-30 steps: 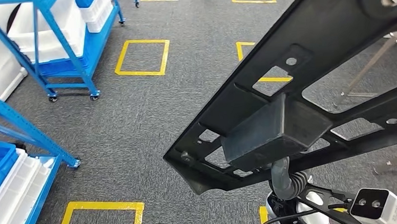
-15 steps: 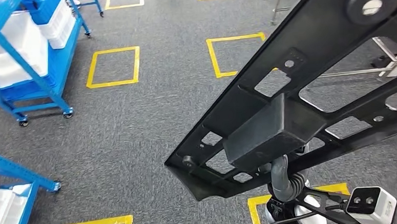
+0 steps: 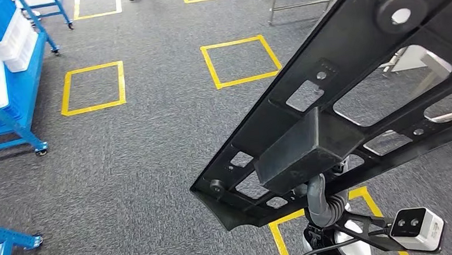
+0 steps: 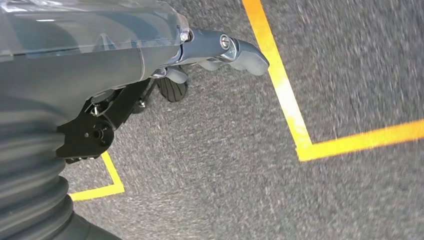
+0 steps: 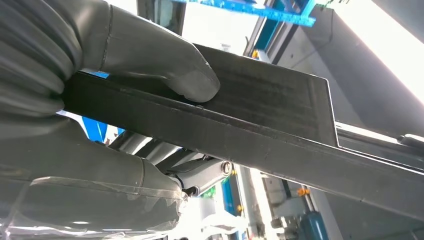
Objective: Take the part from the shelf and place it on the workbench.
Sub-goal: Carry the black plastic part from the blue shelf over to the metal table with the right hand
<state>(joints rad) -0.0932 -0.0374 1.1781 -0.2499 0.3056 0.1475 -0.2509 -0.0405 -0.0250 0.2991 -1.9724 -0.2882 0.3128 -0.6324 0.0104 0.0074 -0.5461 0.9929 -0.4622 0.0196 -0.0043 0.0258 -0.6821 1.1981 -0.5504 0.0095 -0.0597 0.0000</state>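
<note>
Carrying is the step judged to be in hand: the part (image 3: 351, 103) is held off the shelf and above the carpeted floor (image 3: 143, 143), and no bench surface can be picked out with certainty, though metal legs (image 3: 290, 4) are seen at the far edge of the head view. The right robot hand (image 5: 115, 100) is clamped on the part, its thumb (image 5: 185, 75) pressed flat on one face and the remaining fingers wrapped beneath the edge. The part's long axis is seen to run from near the robot's body, forward and to its right, rising out of the picture, so most of its length lies ahead of the gripping hand. The left robot hand (image 4: 220, 52) hangs over the floor with nothing in it, fingers curled in; the right is plainly the nearer one. The part is a long, flat, black frame, pierced by cut-outs and round holes, with a boxy block (image 3: 312, 149) raised on its middle. A blue wheeled shelf (image 3: 6, 98) stands well apart to the left.
</note>
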